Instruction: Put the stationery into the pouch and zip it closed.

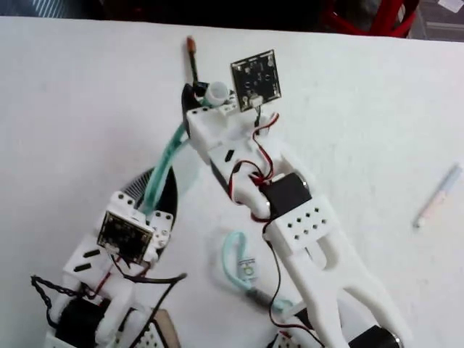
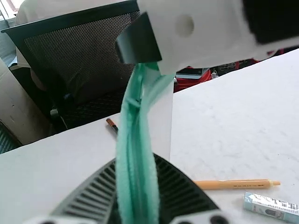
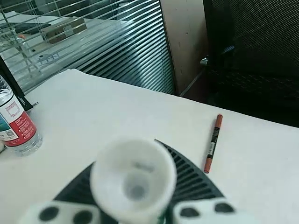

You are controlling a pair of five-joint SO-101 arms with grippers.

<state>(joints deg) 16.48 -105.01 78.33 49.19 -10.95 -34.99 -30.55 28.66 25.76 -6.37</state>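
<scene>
The pouch (image 1: 164, 162) is clear with a teal zip and hangs stretched between both grippers above the table. My left gripper (image 1: 156, 206) is shut on its near end, and the teal zip band (image 2: 138, 154) rises from there. At the far end my right gripper (image 1: 196, 103) is shut on the zip, its black finger (image 2: 138, 44) pressed against the band. A brown pencil (image 1: 193, 58) lies on the table beyond the right gripper. An orange pencil (image 2: 236, 185) and a small eraser (image 2: 271, 207) lie beside the pouch.
A light pen (image 1: 438, 196) lies far right on the white table (image 1: 87, 109). A teal loop (image 1: 233, 254) with a small tag sits under the right arm. A water bottle (image 3: 16, 123) stands off to one side. A black mesh chair (image 2: 70, 60) stands past the table's far edge.
</scene>
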